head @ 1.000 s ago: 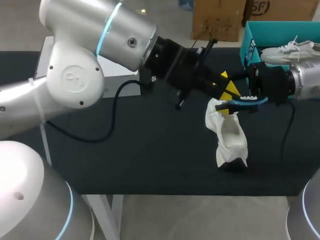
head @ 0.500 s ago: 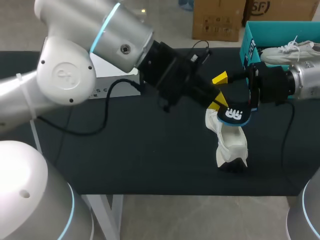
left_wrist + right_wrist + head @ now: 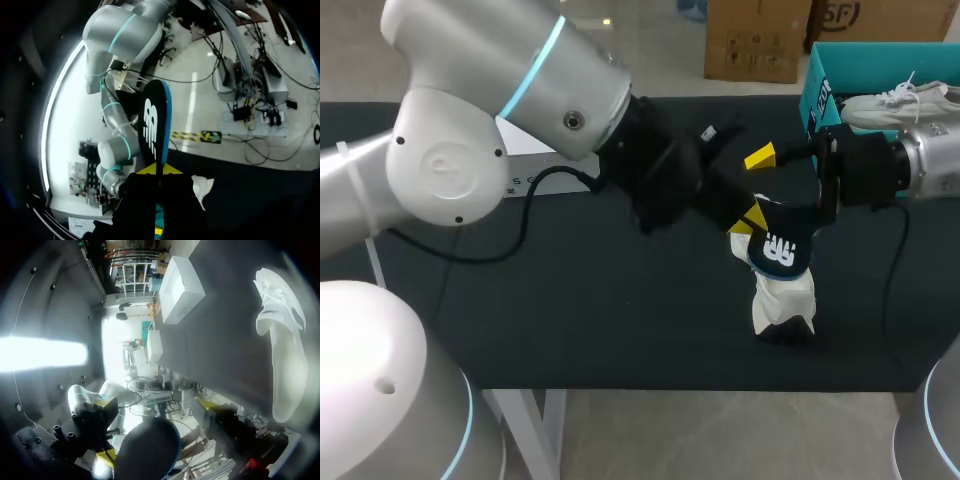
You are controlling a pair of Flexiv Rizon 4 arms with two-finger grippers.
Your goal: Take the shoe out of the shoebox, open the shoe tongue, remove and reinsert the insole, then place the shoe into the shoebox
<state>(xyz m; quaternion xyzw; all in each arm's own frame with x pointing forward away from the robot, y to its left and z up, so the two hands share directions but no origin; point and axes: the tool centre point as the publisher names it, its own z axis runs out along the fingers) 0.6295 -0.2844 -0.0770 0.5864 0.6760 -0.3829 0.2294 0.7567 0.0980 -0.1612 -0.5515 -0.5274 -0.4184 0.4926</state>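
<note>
The left gripper (image 3: 752, 215) is pinching one end of the dark, blue-edged insole (image 3: 780, 245), with its yellow tips pressing on it from both sides. In the left wrist view the insole is standing straight out ahead of those tips. The white shoe (image 3: 782, 298) is resting on the black table (image 3: 620, 300) directly beneath the insole. It is well apart from the teal shoebox (image 3: 817, 95) at the far right, where a second white shoe (image 3: 895, 100) is lying.

The insole's long axis is slanting down from the jaws toward the shoe's opening. Its lower end is overlapping the shoe in the head view, but whether it is already inside cannot be told. The shoe's long axis is running toward the table's near edge, roughly in line with the insole.

Reinsertion looks to be the step in hand, and the left arm is the one placed for it. The right gripper (image 3: 798, 170) is hanging just beside the insole on the shoebox side; it is open.

A white logo is showing on the insole's face. Lettering on the white box (image 3: 535, 170) and print on the shoebox wall are too small to make out.
</note>
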